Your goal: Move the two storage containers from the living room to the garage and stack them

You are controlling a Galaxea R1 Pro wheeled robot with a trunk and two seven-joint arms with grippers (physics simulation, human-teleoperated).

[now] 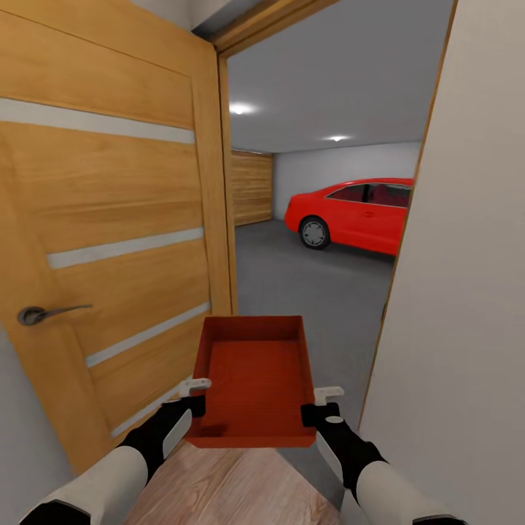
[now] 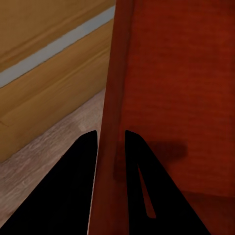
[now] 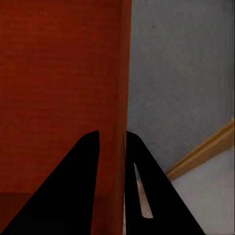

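Note:
One orange-red storage container [image 1: 254, 379] hangs level in front of me at the garage doorway, open top up and empty. My left gripper [image 1: 195, 405] is shut on its left wall, one finger inside and one outside; the left wrist view shows that wall [image 2: 111, 98] pinched between the black fingers [image 2: 73, 186]. On the opposite side my right gripper [image 1: 312, 414] is shut on the right wall, seen clamped [image 3: 122, 98] in the right wrist view. Ahead lies the garage with its dark grey floor [image 1: 306, 284].
An open wooden door [image 1: 109, 240] with a metal handle [image 1: 44, 313] stands close on my left. A white wall [image 1: 467, 292] closes in on the right. A red car [image 1: 357, 213] is parked deep in the garage, beside a wooden plank door [image 1: 251, 187]. Light wood planks [image 1: 226, 488] lie underfoot.

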